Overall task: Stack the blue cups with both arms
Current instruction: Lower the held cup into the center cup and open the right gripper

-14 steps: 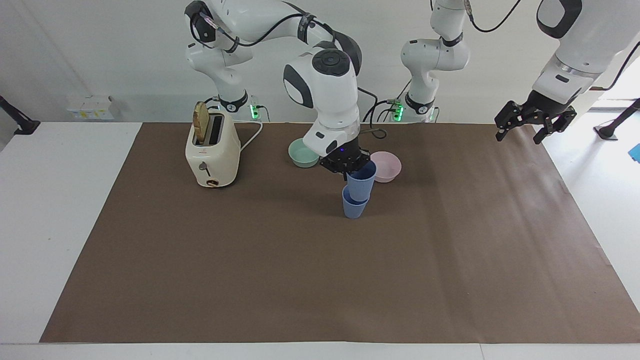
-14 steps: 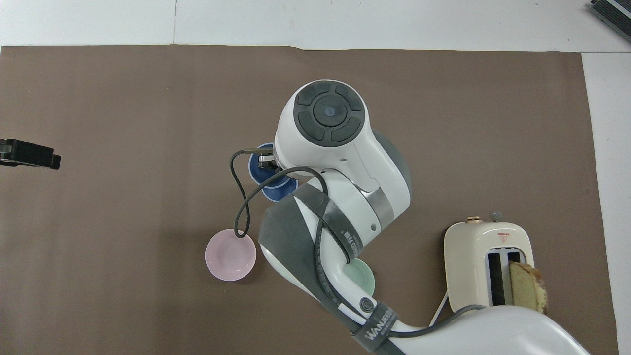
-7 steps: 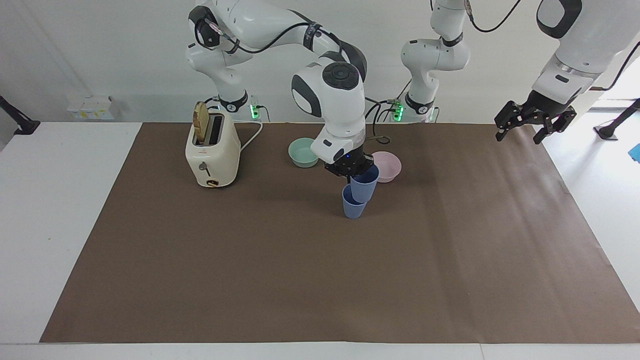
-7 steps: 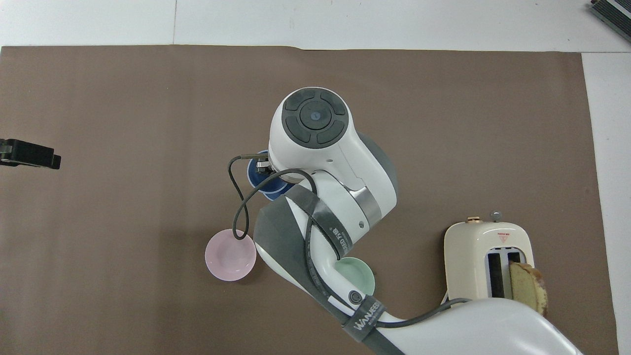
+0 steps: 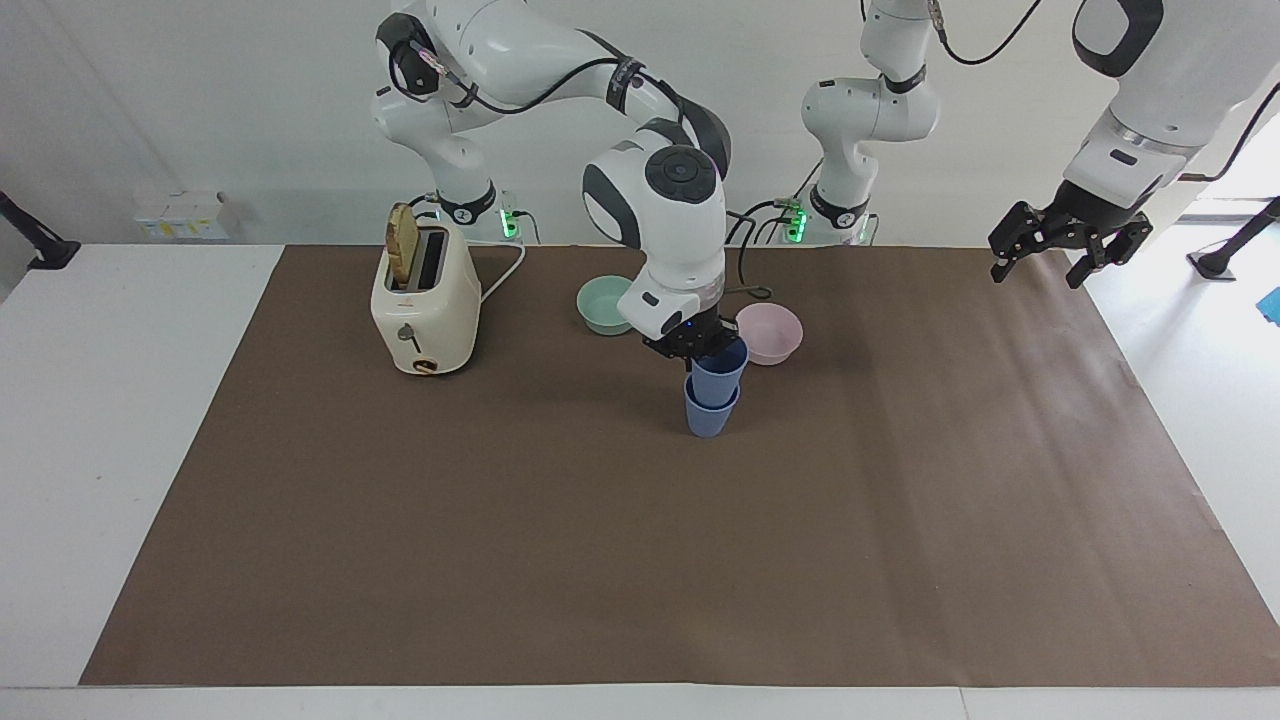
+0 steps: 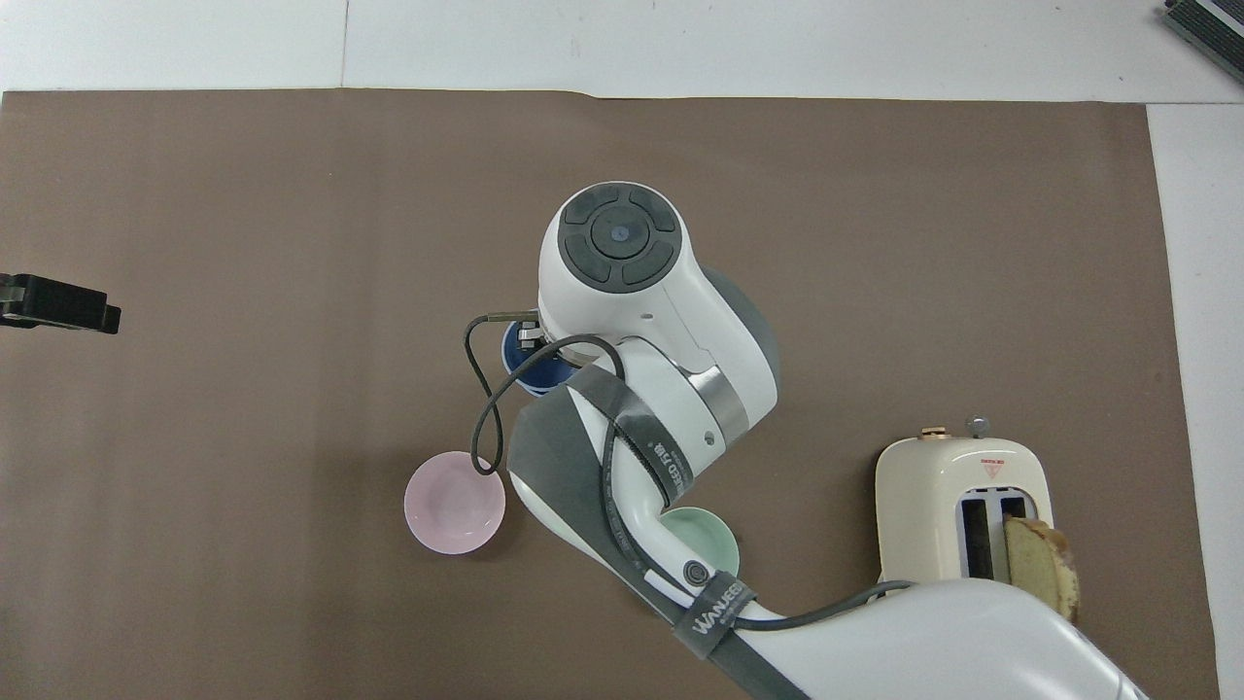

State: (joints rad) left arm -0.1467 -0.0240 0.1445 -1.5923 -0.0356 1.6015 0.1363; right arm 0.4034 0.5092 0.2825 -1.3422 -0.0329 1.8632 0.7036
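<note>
Gripping the rim of the upper blue cup, the right gripper has its fingers pinched on the cup wall at the side toward the right arm's end of the table. That cup sits nearly upright, its lower part down inside the lower blue cup, which stands on the brown mat near the table's middle. How deep the upper cup is seated cannot be told. In the overhead view the right arm's wrist covers most of the pair; only a dark blue arc of rim shows beside the wrist.

Just nearer to the robots than the cups lies the pink bowl, toward the left arm's end; it does not touch the cups. The teal-green bowl sits on the mat at about the same depth, toward the right arm's end, partly hidden by the right arm's wrist in the facing view.

Further toward the right arm's end stands a cream toaster with a slice of toast upright in one slot, its cord trailing toward the right arm's base.

The left gripper hangs in the air over the mat's edge at the left arm's end, well apart from the cups, fingers spread wide, holding nothing; that arm waits.
</note>
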